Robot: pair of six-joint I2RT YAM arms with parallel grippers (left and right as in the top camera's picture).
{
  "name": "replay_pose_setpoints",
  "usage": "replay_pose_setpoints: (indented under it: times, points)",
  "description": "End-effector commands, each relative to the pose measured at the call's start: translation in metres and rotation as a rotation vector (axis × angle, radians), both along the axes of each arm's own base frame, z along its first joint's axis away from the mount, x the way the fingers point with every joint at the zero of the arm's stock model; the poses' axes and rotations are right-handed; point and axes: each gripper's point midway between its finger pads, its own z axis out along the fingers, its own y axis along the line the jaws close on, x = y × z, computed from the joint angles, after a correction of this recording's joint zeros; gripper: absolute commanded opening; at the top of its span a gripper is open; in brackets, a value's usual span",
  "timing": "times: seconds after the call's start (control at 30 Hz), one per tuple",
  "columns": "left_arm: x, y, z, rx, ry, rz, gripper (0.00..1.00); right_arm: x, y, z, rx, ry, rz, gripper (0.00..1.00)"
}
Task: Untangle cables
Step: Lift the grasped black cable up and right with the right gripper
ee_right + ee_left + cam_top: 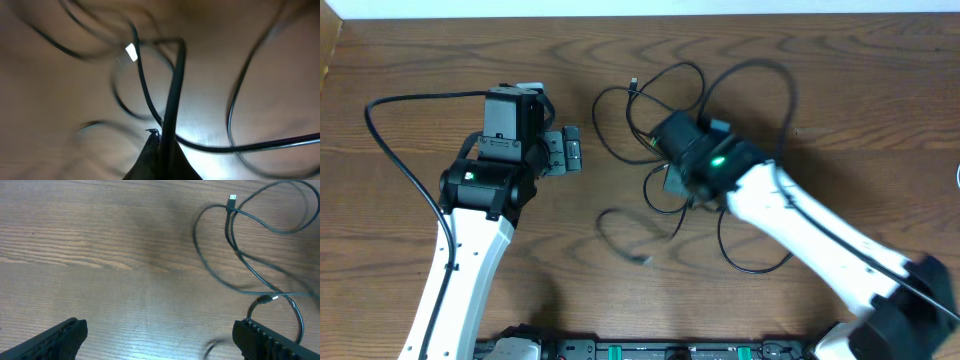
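The cables (640, 105) are thin black cords looped over each other on the wooden table, with one loose loop (625, 240) lying nearer the front. My right gripper (672, 160) is raised over the tangle. In the right wrist view it (162, 145) is shut on a black cable (175, 85) that rises straight from between its fingers. My left gripper (568, 150) stands open to the left of the tangle, apart from it. In the left wrist view it (160, 335) holds nothing, and a cable (240, 255) with a small plug (231, 200) lies ahead to the right.
A thick black cable (390, 140) fixed to the left arm arcs over the table's left side. A bit of thin white cord (957, 176) shows at the right edge. A black rail (650, 350) runs along the front edge.
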Motion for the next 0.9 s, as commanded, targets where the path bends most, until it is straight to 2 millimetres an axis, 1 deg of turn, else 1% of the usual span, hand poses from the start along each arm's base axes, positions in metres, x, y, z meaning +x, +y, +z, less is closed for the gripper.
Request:
replay_pose_setpoints:
  times: [0.0,0.1,0.2,0.33,0.43,0.5,0.57,0.87]
  points:
    - [0.002,0.001,0.003,0.012,-0.005,-0.008,0.97,0.036,-0.034,0.078,-0.034,-0.247,-0.034,0.01]
    - [0.002,0.001,0.003,0.012,-0.005,-0.008,0.97,0.054,-0.061,0.128,-0.016,-0.388,-0.132,0.01]
    - [0.002,0.001,0.003,0.012,-0.005,-0.008,0.97,0.067,-0.078,0.177,0.027,-0.525,-0.149,0.01]
    - [0.002,0.001,0.003,0.012,-0.005,-0.008,0.97,0.073,-0.094,0.234,0.068,-0.692,-0.157,0.02]
    - [0.002,0.001,0.003,0.012,-0.005,-0.008,0.97,0.073,-0.101,0.267,0.085,-0.788,-0.154,0.02]
    - [0.002,0.001,0.003,0.012,-0.005,-0.008,0.97,0.073,-0.105,0.284,0.09,-0.835,-0.152,0.02]
    - [0.002,0.001,0.003,0.012,-0.005,-0.008,0.97,0.073,-0.109,0.296,0.091,-0.866,-0.161,0.02]
    - [0.002,0.001,0.003,0.012,-0.005,-0.008,0.97,0.078,-0.124,0.319,0.07,-0.96,-0.236,0.02]
